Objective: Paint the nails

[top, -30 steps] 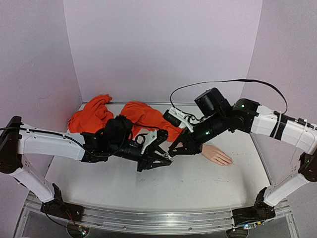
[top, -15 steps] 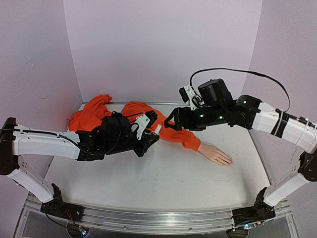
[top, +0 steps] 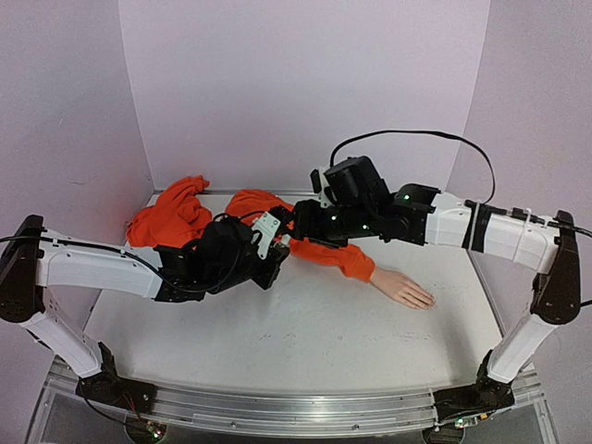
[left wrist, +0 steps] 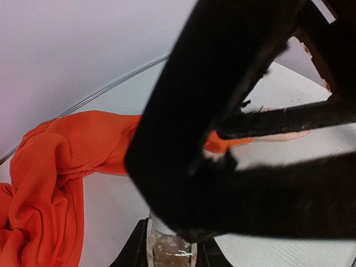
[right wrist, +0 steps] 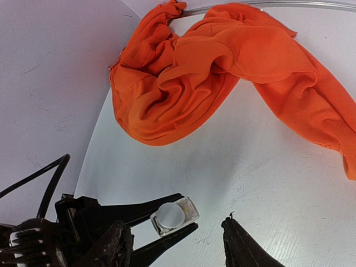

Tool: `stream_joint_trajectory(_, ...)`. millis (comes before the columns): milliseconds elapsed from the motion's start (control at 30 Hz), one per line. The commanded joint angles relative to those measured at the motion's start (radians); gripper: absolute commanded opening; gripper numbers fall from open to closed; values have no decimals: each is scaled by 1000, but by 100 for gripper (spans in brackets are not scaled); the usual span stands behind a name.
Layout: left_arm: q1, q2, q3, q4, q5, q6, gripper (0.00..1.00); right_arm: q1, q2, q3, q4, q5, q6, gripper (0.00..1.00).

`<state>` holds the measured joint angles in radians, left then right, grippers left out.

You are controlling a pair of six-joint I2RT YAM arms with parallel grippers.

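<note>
Left jaws around clear glassy bottle (right wrist: 174,216)

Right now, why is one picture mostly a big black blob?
Left wrist view: a black shape sits too close to the lens, dark and blurred, hiding most of the scene; the orange sleeve behind is sharp. Right wrist and top views: evenly lit, clear.

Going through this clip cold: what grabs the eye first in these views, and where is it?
First, the crumpled orange garment heaped at the back left of the table. Its sleeve runs right to a pale mannequin hand lying flat. Next, mid-table, the left gripper has its jaws shut on a small clear bottle, and the right gripper is open close by it.
</note>
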<state>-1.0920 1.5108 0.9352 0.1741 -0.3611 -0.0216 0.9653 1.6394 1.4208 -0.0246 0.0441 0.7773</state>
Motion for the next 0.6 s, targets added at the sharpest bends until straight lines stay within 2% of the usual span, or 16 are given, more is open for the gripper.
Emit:
stream_joint_trajectory(0, -7, -16, 53, 39, -28, -26, 0, 10, 45, 58, 77, 6, 18, 55)
stream_joint_trajectory(167, -8, -29, 47, 40, -24, -21, 0, 18, 84, 72, 104, -11, 7, 45)
stream_joint_trajectory(233, -8, -37, 40, 39, -19, -20, 0, 18, 87, 70, 111, -17, 0, 37)
stream_joint_trajectory(333, -8, -56, 29, 40, 0, -25, 0, 18, 93, 62, 126, -35, -4, 35)
stream_joint_trajectory(500, -8, -86, 12, 41, 55, -12, 0, 16, 86, 57, 143, -77, -46, 16)
stream_joint_trajectory(567, -3, -115, -8, 42, 123, 6, 0, 14, 66, 48, 148, -89, -101, 7)
